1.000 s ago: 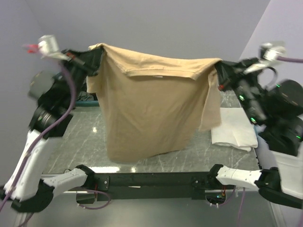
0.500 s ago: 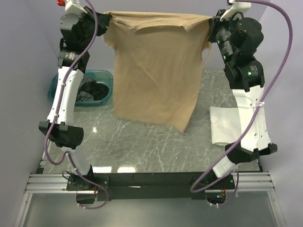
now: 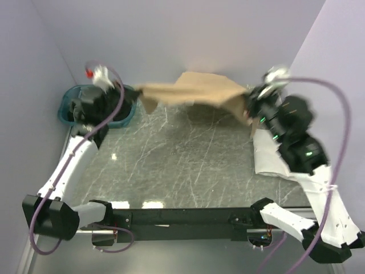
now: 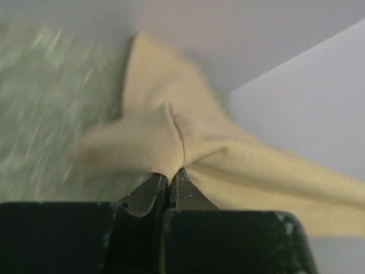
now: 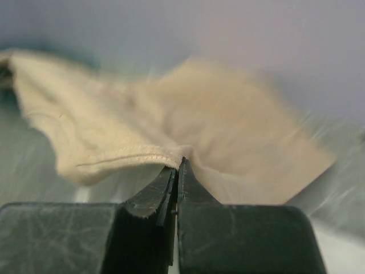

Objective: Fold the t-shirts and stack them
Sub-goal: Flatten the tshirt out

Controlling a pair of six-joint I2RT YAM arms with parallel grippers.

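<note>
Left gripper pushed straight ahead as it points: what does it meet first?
The tan t-shirt it pinches, bunched right ahead of the left gripper; beyond the cloth, probably the back wall, though depth unclear.

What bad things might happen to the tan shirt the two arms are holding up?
1. The left end effector and right end effector each pinch only a small bit of the tan t-shirt, so a corner might slip out.
2. The shirt hangs at the table's far edge beside the teal tub and may drape over it.
3. It could land crumpled or overlap the white t-shirt.
</note>
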